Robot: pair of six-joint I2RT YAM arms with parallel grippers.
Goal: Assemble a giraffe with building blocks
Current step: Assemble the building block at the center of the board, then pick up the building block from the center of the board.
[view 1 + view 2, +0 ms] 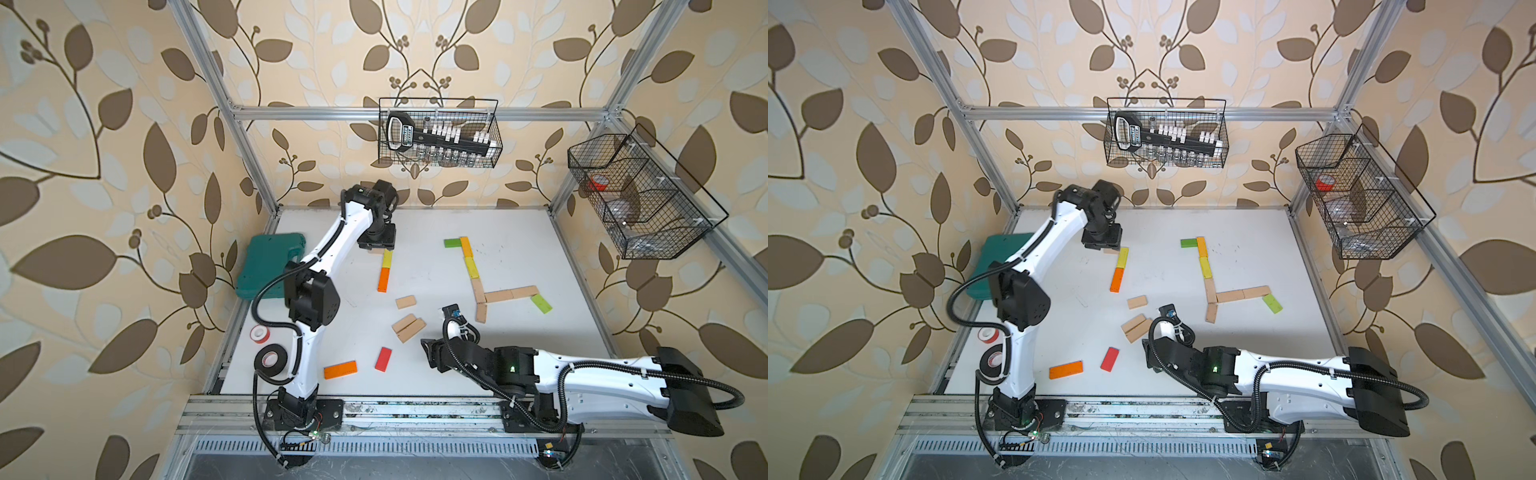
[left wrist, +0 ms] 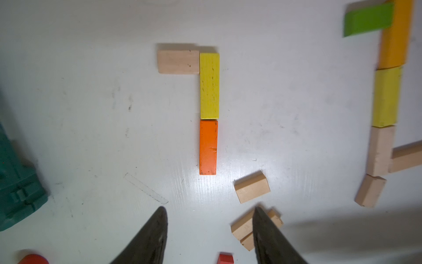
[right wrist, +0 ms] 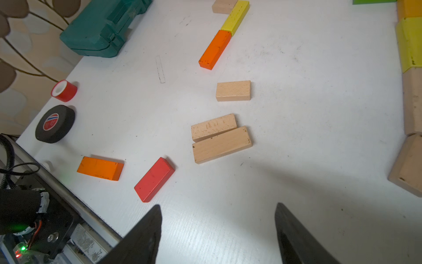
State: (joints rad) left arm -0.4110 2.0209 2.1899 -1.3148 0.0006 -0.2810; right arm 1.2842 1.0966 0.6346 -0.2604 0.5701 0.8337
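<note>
Left wrist: beige, yellow, orange blocks [image 2: 209, 85]

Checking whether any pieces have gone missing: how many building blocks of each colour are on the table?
Beige blocks: 8
Orange blocks: 3
Yellow blocks: 2
Green blocks: 2
Red block: 1
Total: 16

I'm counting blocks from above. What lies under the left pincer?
A beige block touching the yellow block. In both top views the left pincer covers most of it; the left wrist view shows it whole.
</note>
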